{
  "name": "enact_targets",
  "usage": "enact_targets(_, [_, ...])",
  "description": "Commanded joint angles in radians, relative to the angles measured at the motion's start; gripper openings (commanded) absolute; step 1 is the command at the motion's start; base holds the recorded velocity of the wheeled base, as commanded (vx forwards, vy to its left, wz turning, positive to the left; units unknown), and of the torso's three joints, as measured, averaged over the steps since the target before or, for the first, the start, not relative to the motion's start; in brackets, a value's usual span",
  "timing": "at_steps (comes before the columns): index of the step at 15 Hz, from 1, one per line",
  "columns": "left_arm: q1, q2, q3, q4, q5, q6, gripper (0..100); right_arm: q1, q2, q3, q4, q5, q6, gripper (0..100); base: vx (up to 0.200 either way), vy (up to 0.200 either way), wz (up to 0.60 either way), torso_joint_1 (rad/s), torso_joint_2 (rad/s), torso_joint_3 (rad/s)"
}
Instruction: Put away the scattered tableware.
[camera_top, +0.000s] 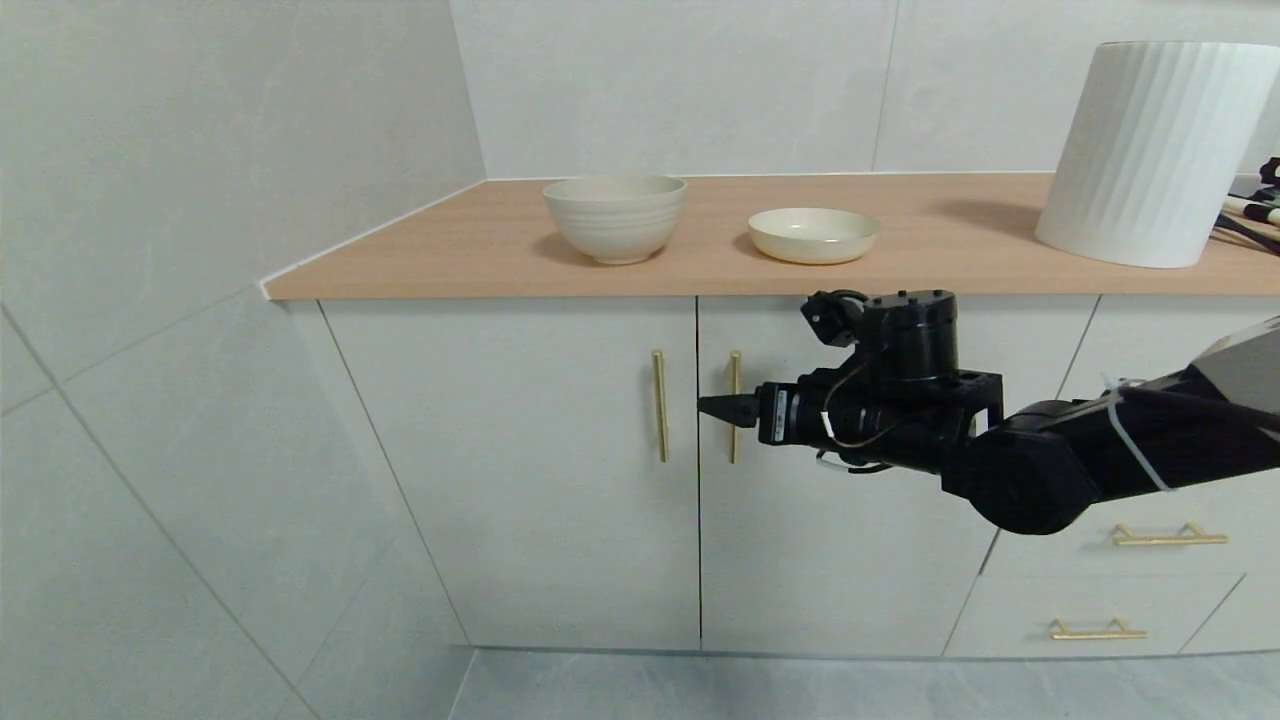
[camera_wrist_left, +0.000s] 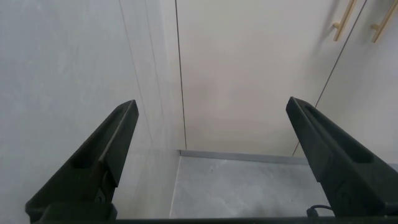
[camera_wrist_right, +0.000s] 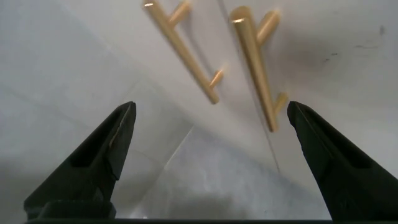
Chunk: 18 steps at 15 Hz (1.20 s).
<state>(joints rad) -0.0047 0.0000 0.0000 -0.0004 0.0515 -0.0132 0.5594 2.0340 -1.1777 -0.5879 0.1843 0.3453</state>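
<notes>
From the head camera, I take the wooden countertop (camera_top: 930, 225) as my reference. The deep cream bowl (camera_top: 615, 217) stands upright on it towards its left end. The shallow cream dish (camera_top: 814, 235) sits on it too, nearer the middle and apart from the bowl. A tall white ribbed container (camera_top: 1155, 150) stands at the countertop's right end, with a few utensils (camera_top: 1250, 210) lying just past it at the edge of my picture.

Under the countertop's front edge are two closed cabinet doors, each with a vertical brass handle where they meet: the left-door handle (camera_top: 659, 405) and the right-door handle (camera_top: 735, 405). The right gripper (camera_top: 718, 408) hangs below the countertop in front of these doors, level with the middle of the handles. It points sideways and its tip overlaps the right-door handle. From this side-on angle I cannot tell whether it touches. Two drawers with brass pulls (camera_top: 1168, 538) sit below the countertop's right part.

On the left wrist camera, the left gripper (camera_wrist_left: 211, 104) has its fingers spread wide with nothing between them. It faces the foot of the cabinet under the countertop, where it meets the tiled wall and grey floor.

On the right wrist camera, the right gripper (camera_wrist_right: 211, 111) is also spread wide and holds nothing. Both brass handles show ahead in the gap, clear of the fingers.
</notes>
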Motion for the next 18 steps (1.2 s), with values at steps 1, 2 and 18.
enact_targets(1, [0.000, 0.000, 0.000, -0.001, 0.001, -0.001, 100, 0.002, 0.068, -0.027, -0.044, -0.016, 0.007, 100, 0.000, 0.000, 0.00, 0.000, 0.00, 0.000])
enact_targets(2, [0.000, 0.000, 0.000, 0.000, 0.001, -0.001, 100, 0.002, 0.086, -0.027, -0.095, -0.017, 0.006, 100, 0.000, 0.000, 0.00, 0.000, 0.00, 0.000])
enact_targets(18, [0.000, 0.000, 0.000, 0.000, 0.001, -0.001, 100, 0.048, 0.118, -0.002, -0.251, 0.067, 0.104, 100, 0.000, 0.000, 0.00, 0.000, 0.00, 0.000])
